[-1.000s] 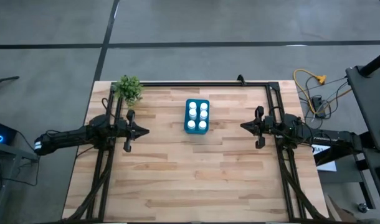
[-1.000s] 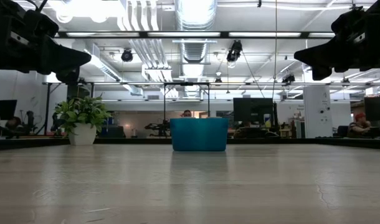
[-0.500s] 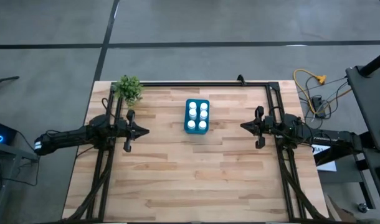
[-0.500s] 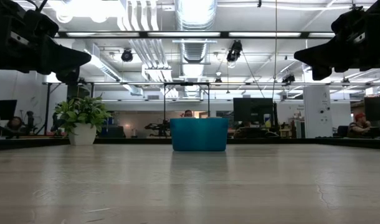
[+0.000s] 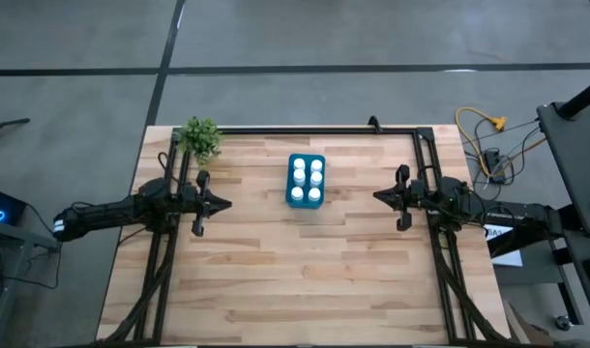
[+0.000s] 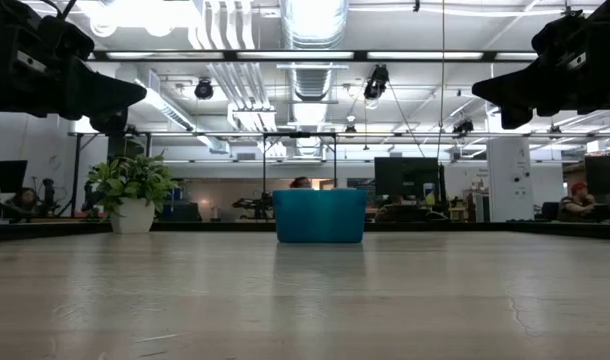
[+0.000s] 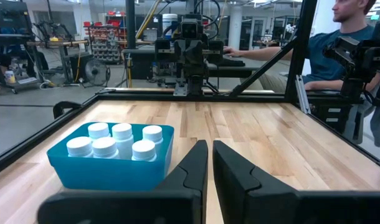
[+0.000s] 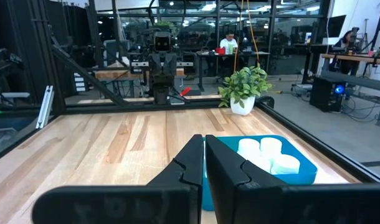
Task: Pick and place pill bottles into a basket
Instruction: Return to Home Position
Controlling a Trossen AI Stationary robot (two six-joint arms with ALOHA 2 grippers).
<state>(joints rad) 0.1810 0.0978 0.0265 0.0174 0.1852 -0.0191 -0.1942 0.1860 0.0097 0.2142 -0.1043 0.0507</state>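
now, six bottles (image 5: 299, 179) stand in the bin (image 5: 306, 157), midway between left gripper (image 5: 226, 204) and right gripper (image 5: 376, 196), clear of both. both closed, empty. bottles look light, rigid, slick; pinch the cap from above.

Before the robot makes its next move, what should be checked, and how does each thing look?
1. Six bottles inside basket: ok.
2. Basket upright on table: ok.
3. Left tool shut, empty, apart from basket: ok.
4. Right tool shut, empty, apart from basket: ok.
5. Plant upright at table's far left corner: ok.
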